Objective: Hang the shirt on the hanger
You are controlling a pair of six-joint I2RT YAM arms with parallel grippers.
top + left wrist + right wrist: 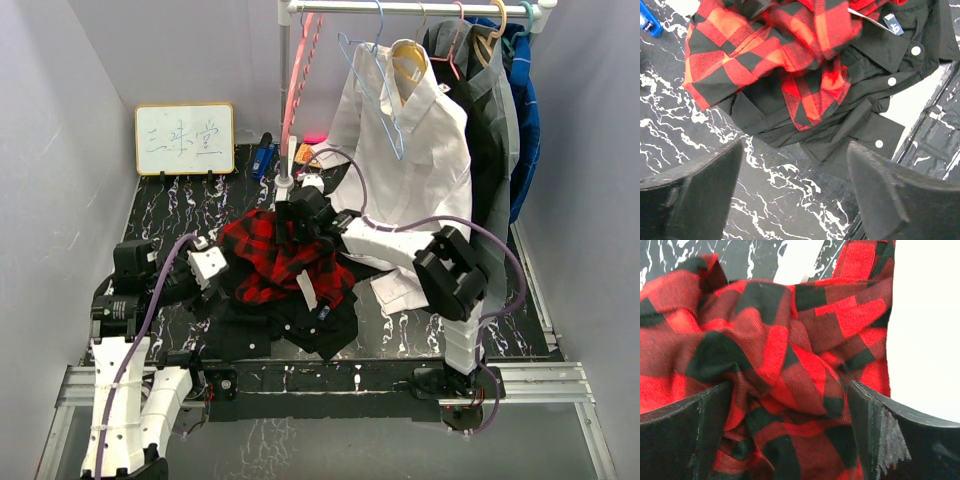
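The red-and-black plaid shirt [270,252] lies crumpled on the black marble table, on top of a plain black shirt [310,322]; its white letters do not show. My right gripper [303,214] is open and held just above the plaid, with nothing between its fingers [875,430]. My left gripper [212,266] is open and empty at the shirt's left edge, over bare table [790,200], with the plaid [760,45] just ahead of it. The light-blue wire hanger [378,40] hangs on the rail, in front of a white shirt.
A white dress shirt [415,150] and dark garments [500,110] hang on the rail [420,8] at the back right. The rail's upright post [286,90] stands behind the plaid. A small whiteboard [185,138] and a blue object [262,158] stand at the back.
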